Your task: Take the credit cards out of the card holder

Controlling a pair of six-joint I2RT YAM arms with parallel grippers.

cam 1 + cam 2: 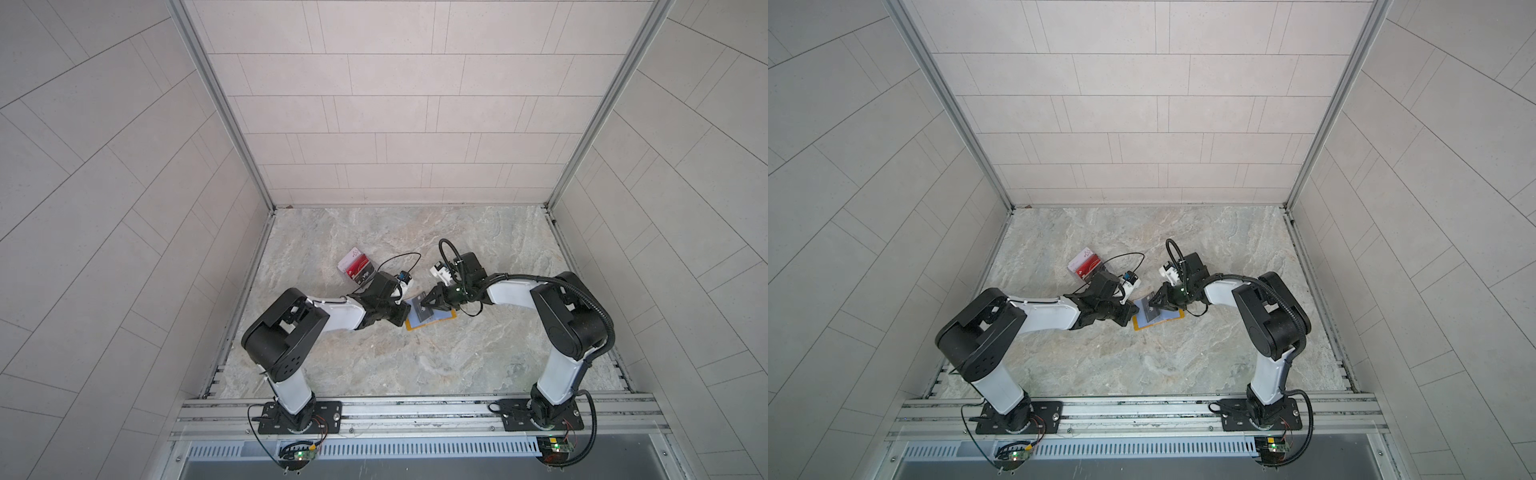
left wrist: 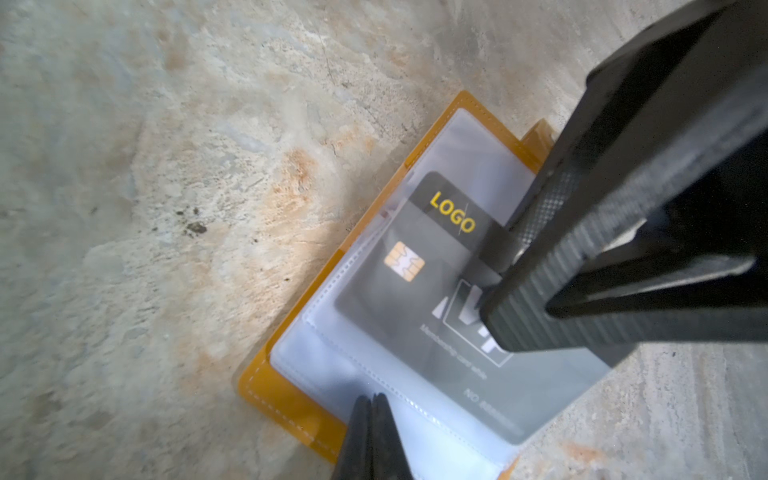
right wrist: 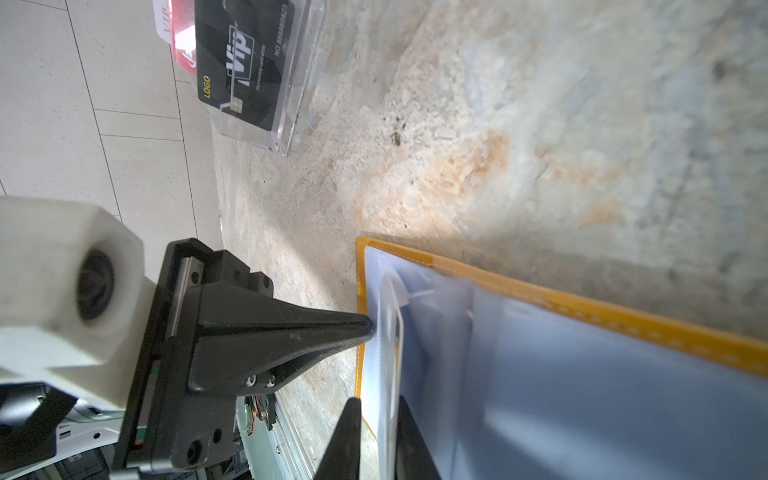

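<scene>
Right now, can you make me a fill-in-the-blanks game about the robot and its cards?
The yellow word on the black card reads ___.
The card holder is ___, not closed.
The other cards sit in a clear plastic ___.
The left gripper is ___, not open.
Missing words: LOGO, open, box, shut.

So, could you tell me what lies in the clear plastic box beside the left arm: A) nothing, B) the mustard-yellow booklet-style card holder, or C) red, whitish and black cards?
C: the clear plastic box holds a black card, a red card and a whitish card; the mustard-yellow card holder lies apart.
</scene>
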